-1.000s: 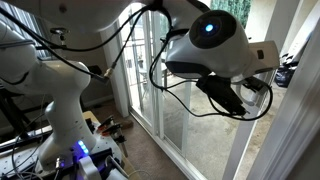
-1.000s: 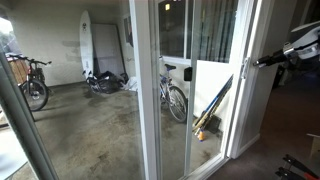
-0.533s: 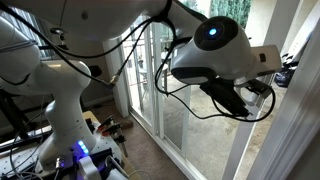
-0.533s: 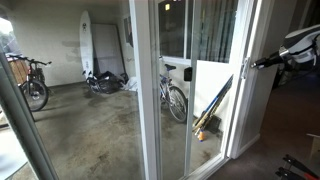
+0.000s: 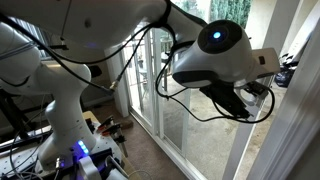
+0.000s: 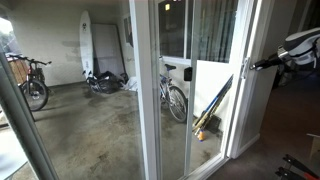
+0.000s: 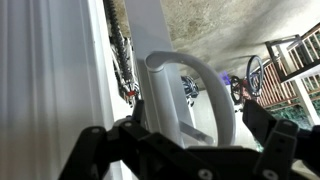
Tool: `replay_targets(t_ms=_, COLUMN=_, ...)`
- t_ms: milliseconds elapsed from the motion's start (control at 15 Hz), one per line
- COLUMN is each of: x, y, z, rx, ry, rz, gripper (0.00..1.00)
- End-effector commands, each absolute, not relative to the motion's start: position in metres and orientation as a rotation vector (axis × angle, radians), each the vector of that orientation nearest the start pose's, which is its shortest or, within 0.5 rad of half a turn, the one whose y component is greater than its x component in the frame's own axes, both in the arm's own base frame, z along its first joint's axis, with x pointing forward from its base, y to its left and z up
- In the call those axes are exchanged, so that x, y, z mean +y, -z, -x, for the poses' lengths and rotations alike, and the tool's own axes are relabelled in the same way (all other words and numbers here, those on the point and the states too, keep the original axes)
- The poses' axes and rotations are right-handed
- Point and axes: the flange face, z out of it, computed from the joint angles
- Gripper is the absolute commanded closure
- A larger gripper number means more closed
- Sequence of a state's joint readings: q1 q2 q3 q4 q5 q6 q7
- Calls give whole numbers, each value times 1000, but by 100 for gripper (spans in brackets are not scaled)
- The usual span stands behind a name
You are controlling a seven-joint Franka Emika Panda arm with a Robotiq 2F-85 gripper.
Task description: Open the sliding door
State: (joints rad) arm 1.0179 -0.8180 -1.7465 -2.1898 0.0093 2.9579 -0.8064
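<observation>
Your gripper (image 7: 182,138) is wide open in the wrist view: the dark fingers (image 7: 92,148) are spread far apart, one at each lower corner, holding nothing. The white D-shaped handle (image 7: 186,88) sits right between them, its loop rising from the gap and its lower end dropping behind the gripper body. Neither finger visibly presses on the loop; you can't tell from this angle whether anything touches lower down. The handle is mounted on the white upright of the sliding door (image 7: 55,80), which fills the frame beside and past one finger. Beyond the other finger, through the glass, is a bicycle (image 7: 262,72) by a railing, well apart. In an exterior view the gripper (image 6: 258,64) comes in level from the side and meets the door's upright (image 6: 246,115) at handle height, but it's too small there to read the finger gap. The glass panel runs away from the fingertips, with another bicycle (image 6: 176,98) and a surfboard (image 6: 87,45) behind it. The door looks partly open, with a gap at the frame. In an exterior view the white arm (image 5: 215,55) reaches toward the glass.
</observation>
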Motion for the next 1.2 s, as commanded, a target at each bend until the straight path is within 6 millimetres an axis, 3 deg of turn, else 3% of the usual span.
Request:
replay_targets(t_ms=0, x=-446, y=-341, z=-408, rx=275, ry=1349, rz=2610, gripper=0)
replay_targets(t_ms=733, x=-440, y=-318, z=-434, rx=124, ry=1464, rz=2485, gripper=0)
replay_targets(t_ms=1133, x=-415, y=-322, z=-447, rx=-9, ry=1511, rz=2503, gripper=0)
